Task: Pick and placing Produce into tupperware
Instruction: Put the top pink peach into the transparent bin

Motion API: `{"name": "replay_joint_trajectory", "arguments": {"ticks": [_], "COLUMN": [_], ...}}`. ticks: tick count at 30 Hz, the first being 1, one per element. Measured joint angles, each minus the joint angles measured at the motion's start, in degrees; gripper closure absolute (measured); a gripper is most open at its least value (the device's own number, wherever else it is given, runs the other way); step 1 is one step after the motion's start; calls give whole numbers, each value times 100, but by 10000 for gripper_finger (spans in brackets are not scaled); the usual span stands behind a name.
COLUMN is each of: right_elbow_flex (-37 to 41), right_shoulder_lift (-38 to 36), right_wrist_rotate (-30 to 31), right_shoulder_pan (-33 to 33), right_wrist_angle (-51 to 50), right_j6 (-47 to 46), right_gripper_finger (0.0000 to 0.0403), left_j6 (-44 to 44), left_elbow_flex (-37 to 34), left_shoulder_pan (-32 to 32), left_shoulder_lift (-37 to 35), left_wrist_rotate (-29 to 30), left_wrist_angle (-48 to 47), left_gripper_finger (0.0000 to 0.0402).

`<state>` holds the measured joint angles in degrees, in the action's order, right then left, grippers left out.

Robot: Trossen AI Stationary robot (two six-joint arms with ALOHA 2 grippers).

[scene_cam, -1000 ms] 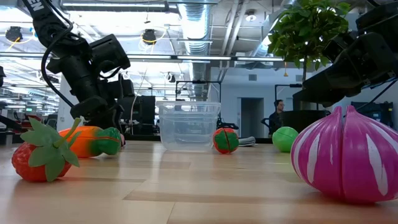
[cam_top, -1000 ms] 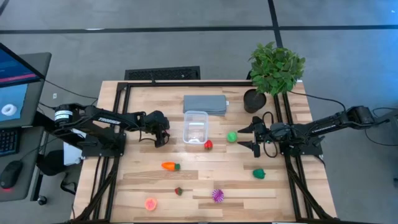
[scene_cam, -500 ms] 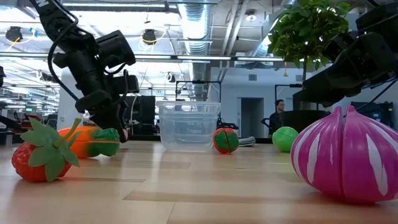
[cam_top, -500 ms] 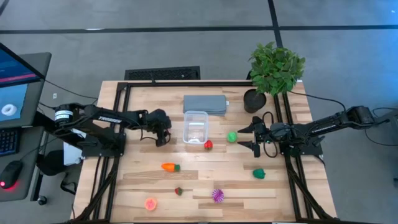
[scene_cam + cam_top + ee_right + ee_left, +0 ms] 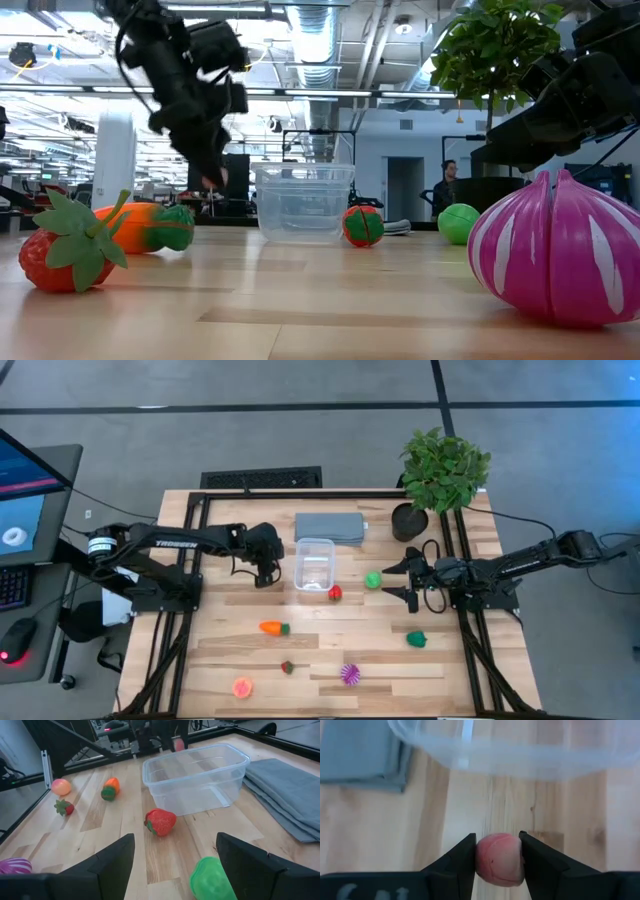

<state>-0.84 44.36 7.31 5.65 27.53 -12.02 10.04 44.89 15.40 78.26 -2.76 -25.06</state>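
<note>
Pale wooden planks make up the worktop [image 5: 330,645], ringed by a dark frame, with an office hall visible beyond it in the low view. Near the middle stands the clear tupperware [image 5: 314,563], nothing visible inside it, with a folded grey pad [image 5: 329,527] just behind it. Just beside the tub's left wall hangs the left hand [image 5: 266,572], raised off the wood, its fingers [image 5: 460,865] closed tight on a small pink-red fruit [image 5: 499,858] (round, with a faint seam down its face). The rest of the produce lies scattered on the boards: a red strawberry [image 5: 335,593] close to the tub's near right corner, a green piece [image 5: 373,580] a little further right, an orange carrot [image 5: 272,627], a smaller strawberry [image 5: 287,667], a pink peach [image 5: 242,687], a striped purple onion [image 5: 350,674] and a green pepper [image 5: 416,639]. Out on the right, the right hand [image 5: 400,580] hovers near the green piece with its fingers [image 5: 107,862] spread apart, gripping nothing. A potted plant [image 5: 443,468] stands at the far right corner.
</note>
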Motion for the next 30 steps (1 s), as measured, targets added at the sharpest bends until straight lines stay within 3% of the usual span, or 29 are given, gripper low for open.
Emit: {"name": "replay_joint_trajectory", "arguments": {"ticks": [7, 15, 30], "right_elbow_flex": [0, 0, -2], "right_shoulder_lift": [0, 0, -2], "right_wrist_rotate": [0, 0, 0], "right_shoulder_pan": [0, 0, 0], "right_wrist_angle": [-2, -2, 98], "right_j6": [47, 143, 147], "right_gripper_finger": [97, 97, 97], "left_j6": [269, 398, 479], "left_elbow_flex": [574, 633, 633], "left_shoulder_pan": [-136, -311, -435], "left_shoulder_lift": [-2, 91, 1228], "left_wrist_rotate": [-417, -905, -1243], "left_wrist_angle": [46, 1239, 2691], "left_gripper_finger": [275, 275, 275]}}
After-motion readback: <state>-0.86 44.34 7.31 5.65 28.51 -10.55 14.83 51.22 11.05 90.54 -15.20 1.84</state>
